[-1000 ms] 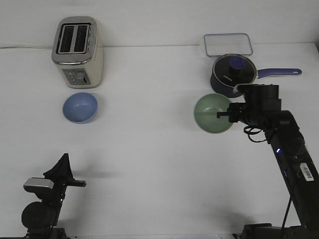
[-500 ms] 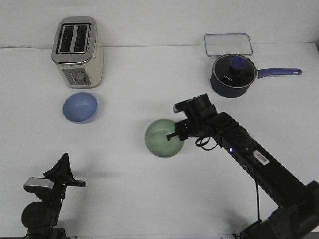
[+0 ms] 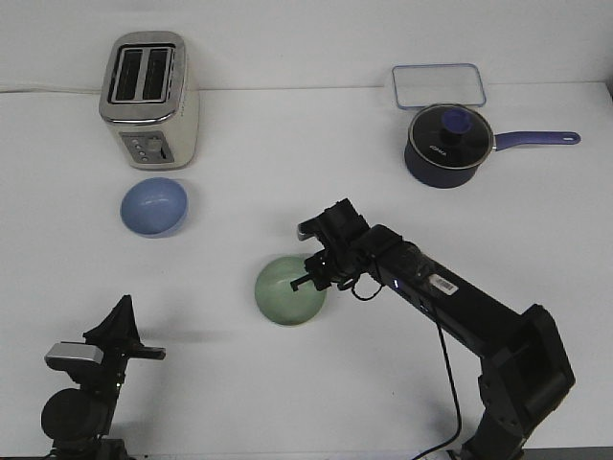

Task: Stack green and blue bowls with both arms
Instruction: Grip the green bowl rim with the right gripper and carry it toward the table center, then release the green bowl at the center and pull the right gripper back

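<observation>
The pale green bowl (image 3: 284, 290) sits near the middle of the table, slightly tilted. My right gripper (image 3: 310, 273) is shut on its right rim, with the arm stretched across from the lower right. The pale blue bowl (image 3: 153, 206) stands upright at the left, in front of the toaster, well apart from the green bowl. My left gripper (image 3: 123, 329) rests low at the bottom left, far from both bowls; its fingers are together and hold nothing.
A silver toaster (image 3: 150, 99) stands at the back left. A dark navy saucepan (image 3: 448, 146) with a purple handle and a clear lidded container (image 3: 438, 84) stand at the back right.
My right arm has carried the green bowl from beside the saucepan leftward and toward me, down to the table's middle. The left arm and the blue bowl have not moved.
</observation>
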{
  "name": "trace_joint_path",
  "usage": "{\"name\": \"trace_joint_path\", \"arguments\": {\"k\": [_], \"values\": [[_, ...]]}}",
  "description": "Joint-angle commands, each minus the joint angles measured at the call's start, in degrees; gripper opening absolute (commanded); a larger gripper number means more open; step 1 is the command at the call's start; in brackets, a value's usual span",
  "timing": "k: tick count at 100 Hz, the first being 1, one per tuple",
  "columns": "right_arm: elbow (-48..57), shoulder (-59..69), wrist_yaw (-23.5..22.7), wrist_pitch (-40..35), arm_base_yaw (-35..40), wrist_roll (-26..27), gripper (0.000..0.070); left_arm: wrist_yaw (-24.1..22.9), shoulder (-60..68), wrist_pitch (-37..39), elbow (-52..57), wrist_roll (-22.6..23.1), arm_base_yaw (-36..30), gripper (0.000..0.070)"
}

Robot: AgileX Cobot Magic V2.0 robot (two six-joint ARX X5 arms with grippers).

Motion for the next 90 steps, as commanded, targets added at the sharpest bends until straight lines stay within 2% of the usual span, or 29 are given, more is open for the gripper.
{"name": "trace_joint_path", "arguments": {"k": [1, 90], "values": [[1.0, 1.2, 0.2, 0.7, 0.7, 0.4, 0.0, 0.0, -0.1, 0.8, -1.1, 0.4, 0.0, 0.0012], [1.0, 1.2, 3.0, -0.2, 1.2, 0.2, 0.0, 0.0, -0.1, 0.8, -1.1, 0.4, 0.0, 0.0012]]}}
